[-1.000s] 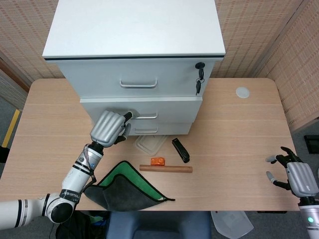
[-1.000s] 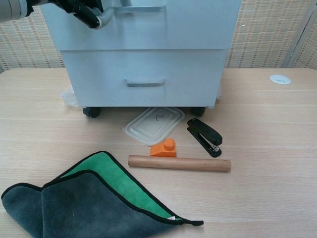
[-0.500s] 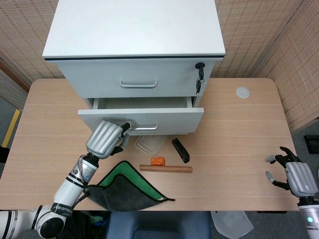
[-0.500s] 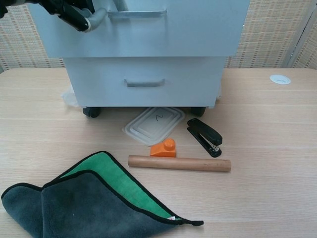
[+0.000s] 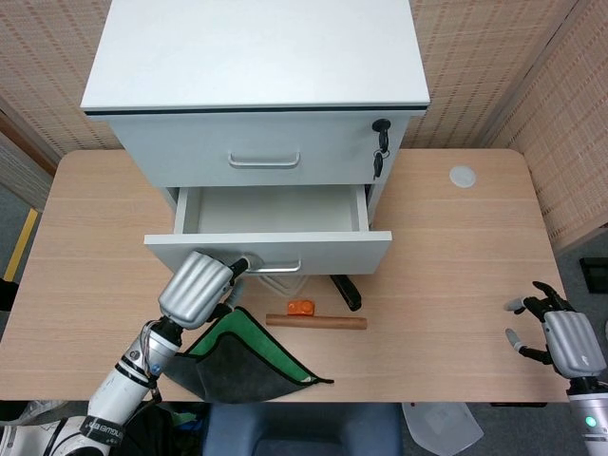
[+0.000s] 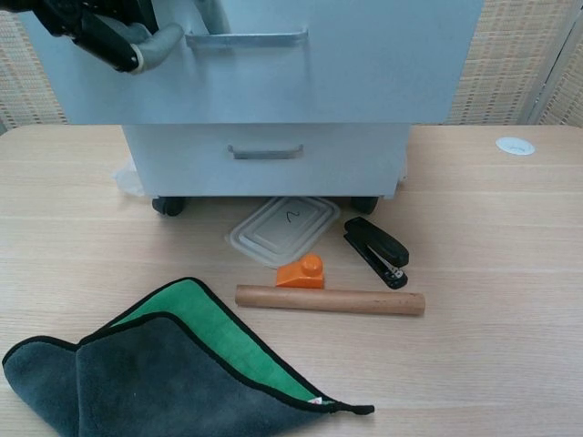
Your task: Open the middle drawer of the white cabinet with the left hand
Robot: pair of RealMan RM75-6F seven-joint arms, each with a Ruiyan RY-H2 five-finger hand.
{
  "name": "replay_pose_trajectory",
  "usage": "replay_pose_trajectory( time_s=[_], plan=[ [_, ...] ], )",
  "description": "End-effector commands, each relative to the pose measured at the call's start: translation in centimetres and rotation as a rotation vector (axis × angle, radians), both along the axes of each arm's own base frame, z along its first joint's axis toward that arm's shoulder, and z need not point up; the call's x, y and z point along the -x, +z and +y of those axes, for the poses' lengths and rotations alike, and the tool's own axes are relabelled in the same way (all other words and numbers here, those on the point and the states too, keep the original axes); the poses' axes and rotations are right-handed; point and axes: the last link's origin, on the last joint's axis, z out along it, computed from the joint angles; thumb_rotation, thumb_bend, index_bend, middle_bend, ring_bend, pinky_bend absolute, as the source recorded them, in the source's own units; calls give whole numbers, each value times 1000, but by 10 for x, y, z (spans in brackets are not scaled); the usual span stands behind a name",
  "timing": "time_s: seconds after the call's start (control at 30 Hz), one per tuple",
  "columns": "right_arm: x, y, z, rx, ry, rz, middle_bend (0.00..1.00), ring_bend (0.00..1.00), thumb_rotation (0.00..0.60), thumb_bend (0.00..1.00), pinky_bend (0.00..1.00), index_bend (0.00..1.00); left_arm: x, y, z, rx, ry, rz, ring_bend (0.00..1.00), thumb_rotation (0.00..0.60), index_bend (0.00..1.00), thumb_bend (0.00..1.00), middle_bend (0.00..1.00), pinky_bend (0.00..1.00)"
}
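The white cabinet [image 5: 255, 57] stands at the back of the table with its middle drawer [image 5: 271, 211] pulled well out and empty inside. My left hand [image 5: 198, 287] grips the left end of the drawer's metal handle [image 5: 271, 267], fingers hooked behind the bar. In the chest view the drawer front [image 6: 364, 64] fills the top, with the left hand [image 6: 105, 36] at the handle [image 6: 246, 37]. My right hand [image 5: 559, 334] hovers at the table's front right corner, fingers apart, holding nothing.
Below the drawer lie a clear lid [image 6: 282, 229], a black stapler [image 6: 375, 251], an orange block [image 6: 302, 272] and a wooden rod [image 6: 330, 300]. A grey-green cloth [image 6: 155, 364] lies front left. A white disc [image 5: 462, 176] is at the back right. Keys [image 5: 380, 150] hang from the top drawer's lock.
The left hand has pulled the middle drawer steadily toward me, from nearly closed to well open. The right hand has stayed put.
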Motion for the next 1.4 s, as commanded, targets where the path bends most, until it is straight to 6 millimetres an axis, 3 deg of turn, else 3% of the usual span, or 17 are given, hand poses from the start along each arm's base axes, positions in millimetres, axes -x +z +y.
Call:
replay_pose_trajectory(
  time_s=[0.03,0.53,0.83,1.0,1.13,1.4],
  plan=[
    [0,0,1,-1,0,-2,438,274,600,273,277,400,1,2,-8,2,-5,8,1000,600,336,602,1000,1000],
    [-2,0,4,2,6,-1,438,274,600,272,277,400,-1,13,-33,-14,-73,-48,1000,600,338,601,1000,1000],
    [-7,0,1,-4,18,-1,438,274,600,273,277,400,12,29,-39,-64,-88,-84,990,600,365,601,991,1000],
    [-10,0,-2,-6,25,2,438,274,600,273,277,400,32,41,-46,-106,-80,-94,961,600,455,600,958,1000],
    [-12,-1,-2,-7,25,3,438,274,600,273,277,400,56,49,-53,-154,-52,-103,917,600,640,601,919,1000],
    [-12,-1,0,-5,21,5,438,274,600,273,277,400,120,52,-65,-218,80,-43,883,600,736,601,907,1000]
  ],
)
